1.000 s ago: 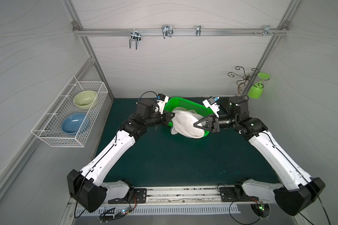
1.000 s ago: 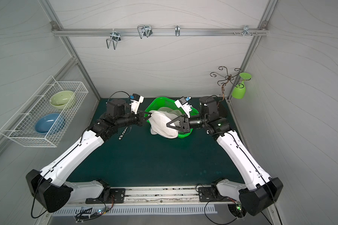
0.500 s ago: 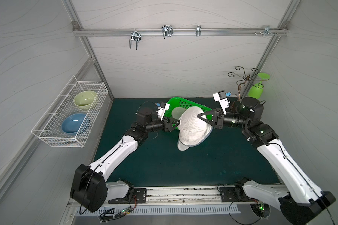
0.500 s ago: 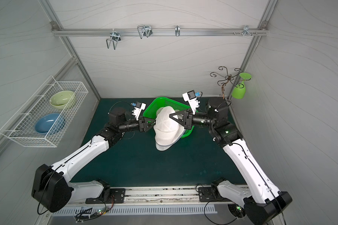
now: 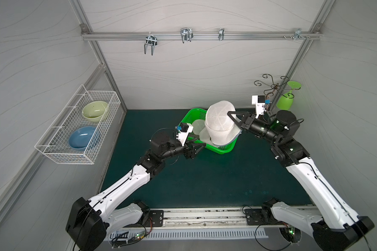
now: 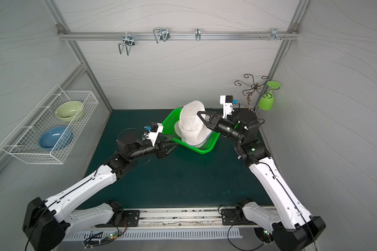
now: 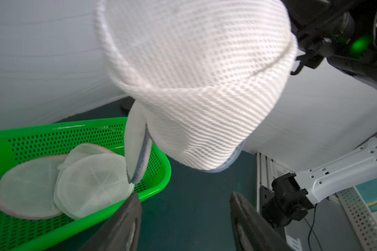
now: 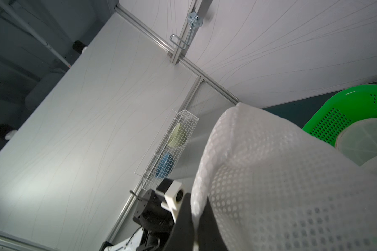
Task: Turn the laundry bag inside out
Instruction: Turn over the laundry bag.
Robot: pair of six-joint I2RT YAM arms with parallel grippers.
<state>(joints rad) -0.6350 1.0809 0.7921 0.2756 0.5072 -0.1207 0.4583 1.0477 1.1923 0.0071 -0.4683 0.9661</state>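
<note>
Top view, right jaws pinching laundry bag (image 5: 220,121) over basket (image 5: 222,150), left jaws apart, near its rim.

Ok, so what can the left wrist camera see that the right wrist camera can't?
Only the left wrist view shows the left gripper, open and holding nothing, and the gray-edged bottom of the laundry bag hanging over the green basket. Only the right wrist view shows the right gripper shut on the bag, plus the wire rack on the wall with a green bowl and a blue bowl. Both show the white mesh bag, the basket and flat round mesh bags inside it.
</note>
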